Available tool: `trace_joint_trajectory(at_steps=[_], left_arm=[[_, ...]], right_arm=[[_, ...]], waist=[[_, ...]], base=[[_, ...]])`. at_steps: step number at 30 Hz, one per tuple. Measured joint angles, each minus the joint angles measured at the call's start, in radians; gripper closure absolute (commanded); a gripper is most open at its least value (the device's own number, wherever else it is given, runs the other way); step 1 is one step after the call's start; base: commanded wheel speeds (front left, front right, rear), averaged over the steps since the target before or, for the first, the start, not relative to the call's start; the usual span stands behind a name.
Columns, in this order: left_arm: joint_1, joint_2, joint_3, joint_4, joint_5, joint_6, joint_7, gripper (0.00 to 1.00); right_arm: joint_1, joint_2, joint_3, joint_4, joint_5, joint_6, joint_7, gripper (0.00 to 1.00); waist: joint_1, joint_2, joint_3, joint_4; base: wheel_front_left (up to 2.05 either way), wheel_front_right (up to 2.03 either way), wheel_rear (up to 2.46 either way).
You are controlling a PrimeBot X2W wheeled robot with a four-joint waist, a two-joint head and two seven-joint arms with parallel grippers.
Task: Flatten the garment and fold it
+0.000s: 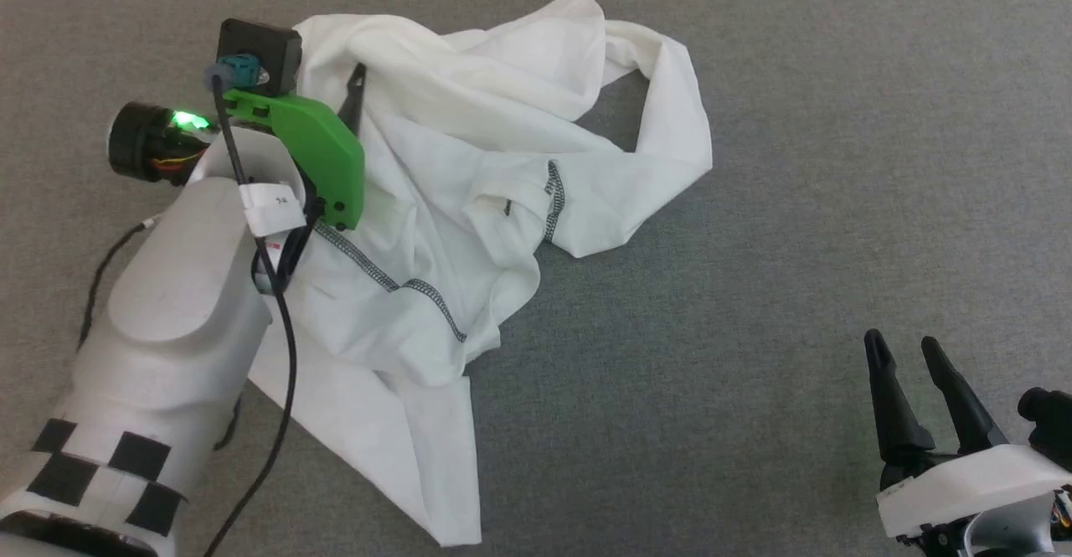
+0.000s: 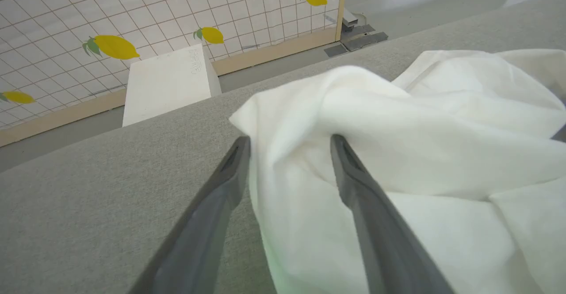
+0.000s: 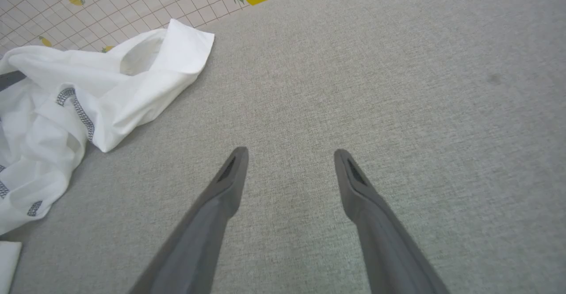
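1. The garment lies crumpled on the grey surface. In the head view it spreads from the centre out towards 11 o'clock and down towards 7 o'clock.
2. 1 sleeve loops out towards 1 o'clock and doubles back to the centre, where a band of dark seam stitching crosses the cloth.
3. The left arm enters from 8 o'clock and carries a green bracket. It lies over the garment's 9 o'clock side.
4. The left gripper is at the garment's 11 o'clock corner with its fingers spread apart. 1 finger runs along the fabric's edge over bare grey and 1 is over the cloth. A raised fold bulges between them, and they are not pinched on it.
5. The right gripper sits at 4 o'clock in the head view, fingers wide apart with nothing between them, well apart from the garment.
6. In the right wrist view, the garment lies at 9 to 10 o'clock.
7. In the left wrist view, a white box stands at 11 o'clock beyond the surface's edge, against a tiled panel printed with lemons.
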Motion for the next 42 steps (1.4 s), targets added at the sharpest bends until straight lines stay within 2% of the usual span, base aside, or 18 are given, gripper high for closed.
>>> trace_joint_trajectory(at_steps=[5, 10, 13, 16, 21, 23, 26, 32, 37, 38, 39, 40, 42], left_arm=[[0.004, -0.046, 0.006, -0.004, -0.04, -0.032, -0.054, 0.0], [0.054, -0.046, 0.042, -0.128, -0.061, -0.018, -0.152, 0.0], [0.142, -0.041, 0.078, -0.259, -0.079, 0.031, -0.194, 0.0], [0.268, -0.01, 0.104, -0.396, -0.097, 0.108, -0.188, 0.0], [0.538, 0.067, 0.075, -0.57, -0.102, 0.278, 0.018, 0.0], [0.625, 0.065, 0.072, -0.617, -0.128, 0.317, 0.059, 0.0], [0.685, 0.051, 0.062, -0.642, -0.153, 0.347, 0.093, 0.0], [0.679, 0.025, 0.053, -0.557, -0.202, 0.346, 0.162, 0.0], [0.619, -0.003, 0.042, -0.447, -0.239, 0.299, 0.179, 0.0], [0.604, -0.011, 0.043, -0.42, -0.243, 0.286, 0.179, 0.54], [0.589, -0.02, 0.044, -0.389, -0.248, 0.273, 0.172, 0.63], [0.58, -0.02, 0.038, -0.37, -0.243, 0.262, 0.168, 1.0], [0.565, -0.03, 0.041, -0.341, -0.251, 0.234, 0.146, 1.0]], right_arm=[[-0.003, 0.0, -0.008, 0.01, -0.001, 0.0, -0.006, 0.0], [-0.004, 0.0, -0.017, 0.009, -0.011, 0.0, -0.002, 0.0], [-0.001, 0.0, -0.017, 0.008, -0.011, 0.0, 0.005, 0.0], [0.01, 0.0, -0.015, 0.007, -0.011, 0.0, 0.011, 0.0], [0.032, 0.0, -0.016, 0.006, -0.01, 0.0, 0.014, 0.0], [0.037, 0.0, -0.016, 0.004, -0.01, 0.0, 0.014, 0.0], [0.037, 0.0, -0.015, -0.001, -0.01, 0.0, 0.018, 0.0], [0.036, 0.0, -0.016, -0.017, -0.011, 0.0, 0.031, 0.0], [0.029, 0.0, -0.017, -0.022, -0.013, 0.0, 0.037, 0.0], [0.029, 0.0, -0.018, -0.022, -0.013, 0.0, 0.037, 0.0], [0.029, 0.0, -0.019, -0.022, -0.013, 0.0, 0.037, 0.0], [0.028, 0.0, -0.019, -0.022, -0.013, 0.0, 0.037, 0.0], [0.028, 0.0, -0.022, -0.021, -0.013, 0.0, 0.037, 0.0]], waist=[[0.0, 0.0, 0.022, 0.008], [0.0, 0.0, 0.002, 0.031], [0.0, 0.0, -0.025, 0.049], [0.0, 0.0, -0.058, 0.076], [0.0, 0.0, -0.105, 0.124], [0.0, 0.0, -0.117, 0.141], [0.0, 0.0, -0.124, 0.163], [0.0, 0.0, -0.11, 0.173], [0.0, 0.0, -0.104, 0.158], [0.0, 0.0, -0.104, 0.154], [-0.0001, 0.0, -0.104, 0.15], [-0.0001, 0.0, -0.105, 0.147], [-0.0001, 0.0, -0.11, 0.143]], base=[[0.0, 0.0, 0.0], [0.0, 0.0, 0.0], [0.0, 0.0, 0.0], [0.0, 0.0, 0.0], [0.0, 0.0, 0.0], [0.0, 0.0, 0.0], [0.0, 0.0, 0.0], [0.0, 0.0, 0.0], [0.0, 0.0, 0.0], [0.0, 0.0, 0.0], [0.0, 0.0, 0.0], [0.0, 0.0, 0.0], [0.0, 0.0, 0.0]])
